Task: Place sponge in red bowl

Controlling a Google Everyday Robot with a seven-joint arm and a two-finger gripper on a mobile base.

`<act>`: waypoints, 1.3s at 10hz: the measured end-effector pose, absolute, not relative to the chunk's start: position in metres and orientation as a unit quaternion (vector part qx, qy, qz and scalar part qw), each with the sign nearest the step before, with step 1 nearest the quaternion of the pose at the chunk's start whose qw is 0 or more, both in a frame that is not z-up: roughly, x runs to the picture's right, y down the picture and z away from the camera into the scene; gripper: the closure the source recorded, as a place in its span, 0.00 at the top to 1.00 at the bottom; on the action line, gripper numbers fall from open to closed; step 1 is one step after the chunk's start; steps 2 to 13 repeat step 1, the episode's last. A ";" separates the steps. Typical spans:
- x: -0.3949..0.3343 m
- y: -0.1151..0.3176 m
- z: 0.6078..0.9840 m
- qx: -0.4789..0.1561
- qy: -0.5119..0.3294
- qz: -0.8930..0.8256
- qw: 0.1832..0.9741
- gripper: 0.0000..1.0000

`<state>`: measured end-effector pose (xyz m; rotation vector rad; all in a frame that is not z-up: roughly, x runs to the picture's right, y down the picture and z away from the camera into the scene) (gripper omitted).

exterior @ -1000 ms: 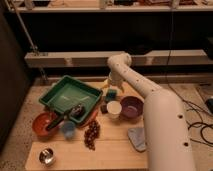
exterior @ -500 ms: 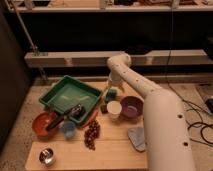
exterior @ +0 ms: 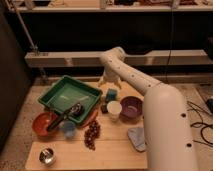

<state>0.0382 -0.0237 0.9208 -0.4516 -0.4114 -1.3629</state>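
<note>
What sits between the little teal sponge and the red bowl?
In the camera view, the green tray and a dark utensil lie between sponge and red bowl. The pincer hovers above the sponge.

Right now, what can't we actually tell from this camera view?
- Gripper: it hangs over the table's far edge above the sponge, seen from behind.
- Red bowl: a dark utensil lies across its rim and hides part of the inside.
- Dark object between the sponge and the white cup: mostly hidden by the cup, too small to identify.
</note>
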 end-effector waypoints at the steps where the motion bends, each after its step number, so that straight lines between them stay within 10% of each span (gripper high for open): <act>1: 0.038 -0.021 0.923 -0.210 -0.181 -0.616 0.737 0.80; 13: 0.038 -0.021 0.923 -0.210 -0.181 -0.616 0.737 0.80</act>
